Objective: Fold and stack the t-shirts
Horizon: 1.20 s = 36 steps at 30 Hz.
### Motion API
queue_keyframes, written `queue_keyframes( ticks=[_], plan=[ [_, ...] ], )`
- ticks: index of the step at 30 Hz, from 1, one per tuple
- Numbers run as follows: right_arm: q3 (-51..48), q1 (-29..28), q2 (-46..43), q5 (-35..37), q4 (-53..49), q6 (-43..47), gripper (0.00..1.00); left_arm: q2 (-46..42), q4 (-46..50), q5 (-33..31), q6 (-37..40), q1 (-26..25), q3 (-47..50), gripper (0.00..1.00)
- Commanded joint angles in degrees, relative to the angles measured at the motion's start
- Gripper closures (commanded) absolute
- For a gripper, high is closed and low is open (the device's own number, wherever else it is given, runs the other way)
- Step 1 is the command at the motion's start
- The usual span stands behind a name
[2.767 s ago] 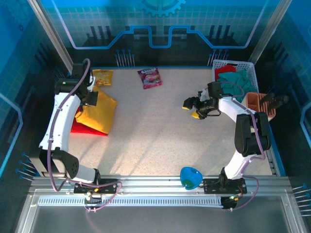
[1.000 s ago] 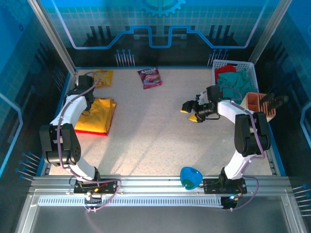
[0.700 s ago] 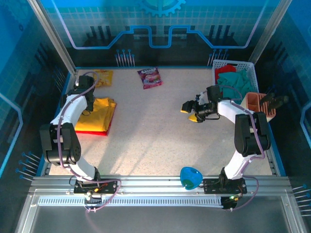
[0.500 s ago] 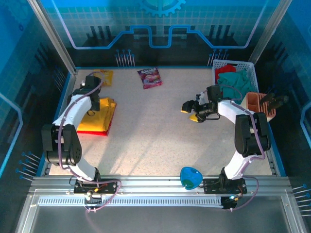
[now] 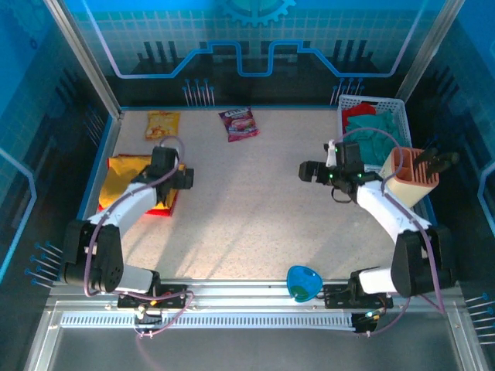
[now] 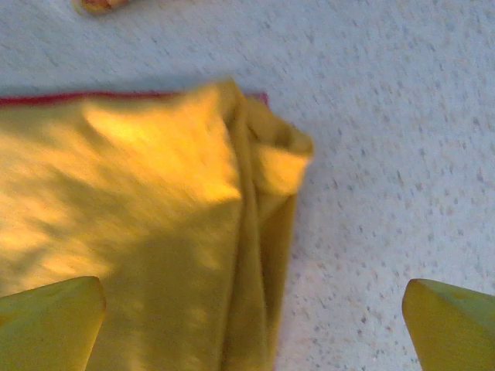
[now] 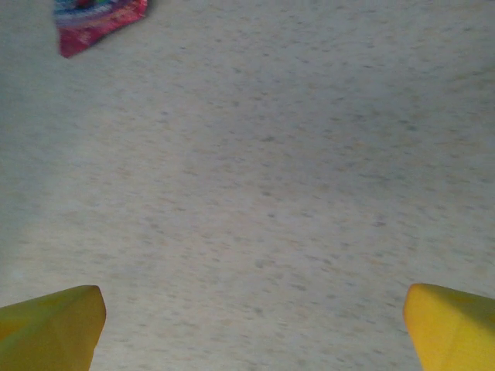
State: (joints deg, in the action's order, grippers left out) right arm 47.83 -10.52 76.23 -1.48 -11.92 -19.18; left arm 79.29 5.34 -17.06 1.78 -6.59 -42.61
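T-shirts point(image 5: 124, 176) lie stacked just beside the wide-spread left hand point(image 6: 251, 297)

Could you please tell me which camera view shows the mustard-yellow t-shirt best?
The top external view: the yellow t-shirt lies folded there nearly whole, the left arm crossing one edge. The left wrist view gives a blurred close-up of one corner.

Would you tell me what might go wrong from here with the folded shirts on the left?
One corner of the yellow t-shirt is bunched and only loosely folded, so it may spring open. The open left gripper hangs right over that edge, so pulling away low might snag the cloth. The red t-shirt pokes out beneath, so the stack may end up uneven.
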Motion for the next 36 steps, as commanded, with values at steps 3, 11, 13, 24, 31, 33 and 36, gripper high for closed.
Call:
queue_keyframes(
  ticks=[3, 11, 13, 24, 31, 33, 36],
  plan=[
    [-11.6, -3.1, -5.9, 13.5, 21.3, 16.9, 0.00, -3.6, -33.1, 3.9, 2.0, 1.8, 15.7, 0.01],
    [-20.7, -3.6, -2.2, 18.0, 39.6, 27.0, 0.01, 0.4, -44.6, 7.1, 1.8, 2.9, 18.6, 0.01],
    [-25.3, -3.0, 1.1, 17.3, 52.4, 27.2, 0.00, 1.1, -43.5, 7.3, 1.6, 2.9, 17.5, 0.01],
    [-29.8, 6.5, 11.0, 6.7, 70.5, 19.8, 0.00, 9.4, -62.7, 7.6, 0.2, 3.2, 23.5, 0.01],
    [-25.6, 6.9, 11.7, 9.0, 63.5, 18.5, 0.00, 9.6, -59.4, 5.3, -3.3, 5.4, 21.3, 0.01],
    [-25.4, 6.5, 11.8, 9.1, 63.5, 18.8, 0.00, 9.6, -59.6, 5.3, -3.3, 5.4, 21.5, 0.01],
    [-25.4, 6.5, 11.8, 8.9, 63.5, 18.8, 0.00, 9.7, -59.7, 5.4, -3.2, 5.4, 21.5, 0.01]
  ],
)
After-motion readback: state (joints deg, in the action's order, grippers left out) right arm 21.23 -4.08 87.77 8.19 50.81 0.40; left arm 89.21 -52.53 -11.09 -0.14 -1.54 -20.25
